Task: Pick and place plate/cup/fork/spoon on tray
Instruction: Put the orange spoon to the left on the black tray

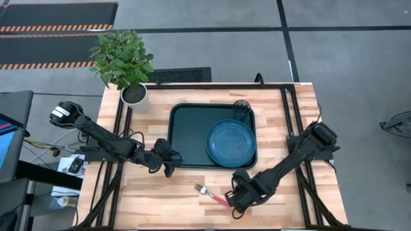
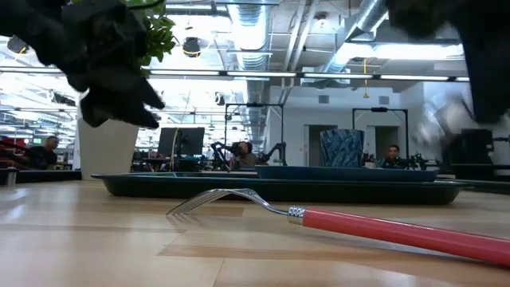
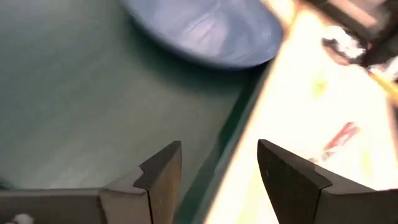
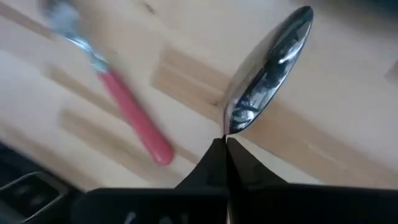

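The dark green tray [image 1: 186, 131] lies mid-table. The blue plate [image 1: 231, 142] sits on its right part, and the dark cup [image 1: 242, 108] stands at its far right corner. The fork [image 1: 207, 191] lies flat on the wood near the front edge, its red handle [image 4: 132, 115] toward the right. My right gripper [image 1: 239, 192], just right of the fork, is shut on the spoon [image 4: 267, 74]. The spoon's handle is partly hidden. My left gripper [image 1: 170, 158] is open and empty, with one finger on either side of the tray's near left lip [image 3: 217, 155], which it does not touch. My right gripper pinches the spoon between its two fingers at the neck just behind the bowl [image 4: 227, 129]. The silver bowl sticks out beyond the fingertips, along the line of the fingers. The fingers themselves hide part of the handle. The bowl seems clear of the table.
A white pot with a green plant [image 1: 131, 90] stands at the table's far left, beyond the tray. Bare wood lies left of the fork, along the front edge. People sit in the room behind the table.
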`<act>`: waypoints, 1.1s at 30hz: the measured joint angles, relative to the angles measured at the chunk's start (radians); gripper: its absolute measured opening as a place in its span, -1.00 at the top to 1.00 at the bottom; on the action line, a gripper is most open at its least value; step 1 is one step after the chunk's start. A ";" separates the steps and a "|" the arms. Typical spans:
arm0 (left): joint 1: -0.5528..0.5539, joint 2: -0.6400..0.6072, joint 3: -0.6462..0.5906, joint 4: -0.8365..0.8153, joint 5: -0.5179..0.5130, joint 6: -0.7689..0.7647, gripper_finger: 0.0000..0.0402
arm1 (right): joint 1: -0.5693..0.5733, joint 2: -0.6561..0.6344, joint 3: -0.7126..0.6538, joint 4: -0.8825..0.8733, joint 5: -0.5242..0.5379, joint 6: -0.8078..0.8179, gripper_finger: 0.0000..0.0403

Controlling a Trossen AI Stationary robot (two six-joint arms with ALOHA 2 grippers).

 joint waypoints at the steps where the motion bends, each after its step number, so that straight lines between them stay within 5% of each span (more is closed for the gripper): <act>1: 0.000 0.000 0.000 0.036 0.010 0.012 0.02 | 0.007 -0.029 0.000 0.006 0.044 -0.021 0.99; 5: 0.003 0.000 0.000 0.190 0.063 0.112 0.02 | 0.015 -0.132 0.000 0.113 0.218 -0.195 0.99; 10: 0.010 0.000 0.000 0.467 0.208 0.487 0.02 | -0.032 -0.202 -0.023 0.409 0.294 -0.600 0.99; 14: 0.009 -0.001 0.002 0.681 0.327 0.807 0.02 | -0.093 -0.209 -0.073 0.737 0.135 -0.875 0.99; 18: 0.010 -0.006 0.002 0.740 0.335 1.105 0.02 | -0.137 -0.197 -0.090 0.930 -0.058 -0.995 0.99; 33: 0.010 -0.005 0.002 0.854 0.375 1.617 0.02 | -0.208 -0.195 -0.091 0.954 -0.202 -1.039 1.00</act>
